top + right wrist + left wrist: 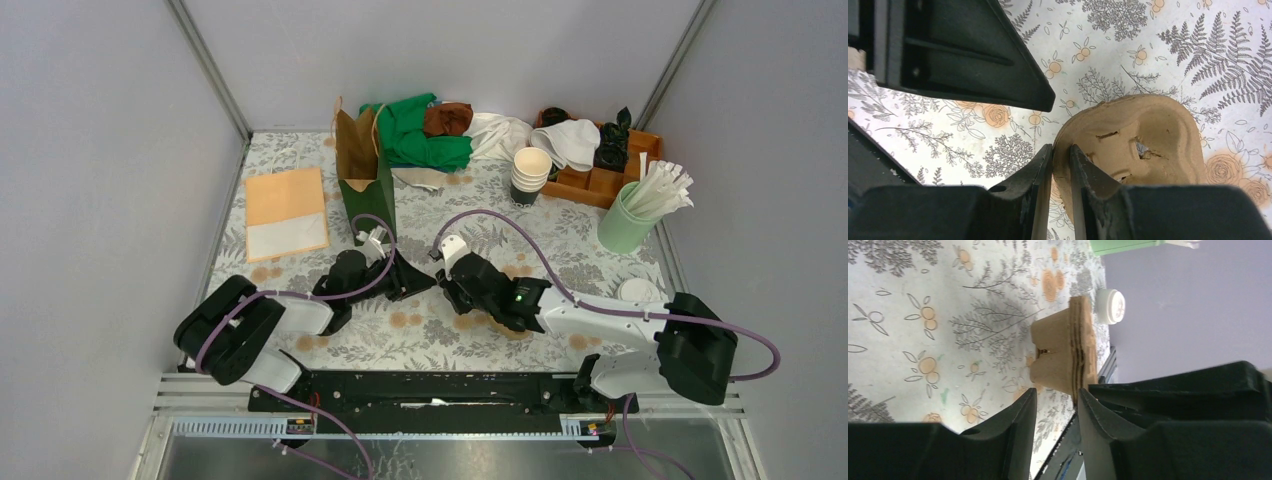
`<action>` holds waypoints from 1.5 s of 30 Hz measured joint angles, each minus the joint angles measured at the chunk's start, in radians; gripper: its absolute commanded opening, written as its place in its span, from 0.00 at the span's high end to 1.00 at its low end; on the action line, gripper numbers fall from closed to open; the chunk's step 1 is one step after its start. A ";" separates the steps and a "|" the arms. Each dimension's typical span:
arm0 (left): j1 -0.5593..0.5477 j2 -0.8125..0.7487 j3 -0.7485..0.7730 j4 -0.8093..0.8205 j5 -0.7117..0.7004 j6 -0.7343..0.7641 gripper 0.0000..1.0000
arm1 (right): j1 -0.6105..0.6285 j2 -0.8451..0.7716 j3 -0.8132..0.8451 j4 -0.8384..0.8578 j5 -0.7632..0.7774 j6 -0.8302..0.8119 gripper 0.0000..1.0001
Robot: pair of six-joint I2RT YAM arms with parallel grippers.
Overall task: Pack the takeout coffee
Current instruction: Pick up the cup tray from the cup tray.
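Note:
The takeout coffee (640,291), a white-lidded cup, stands near the table's right edge, apart from both grippers; the left wrist view shows it (1110,306) beyond the carrier. A brown moulded-pulp cup carrier (1133,140) is held tilted just above the middle of the table. My right gripper (1061,150) is shut on the carrier's rim. My left gripper (1057,395) is open, and the carrier's (1063,355) edge lies just past its fingertips. In the top view the two grippers (415,283) (447,290) meet tip to tip and hide most of the carrier.
A green paper bag (362,165) stands open behind the left gripper. An orange and white sheet (287,212) lies at the left. At the back are green cloth (420,135), stacked lidless cups (530,172), a wooden tray (610,180) and a green holder of sticks (625,225).

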 measured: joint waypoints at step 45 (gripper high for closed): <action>-0.010 -0.044 -0.034 0.269 0.107 -0.297 0.78 | 0.000 -0.303 -0.244 0.318 -0.164 0.005 0.80</action>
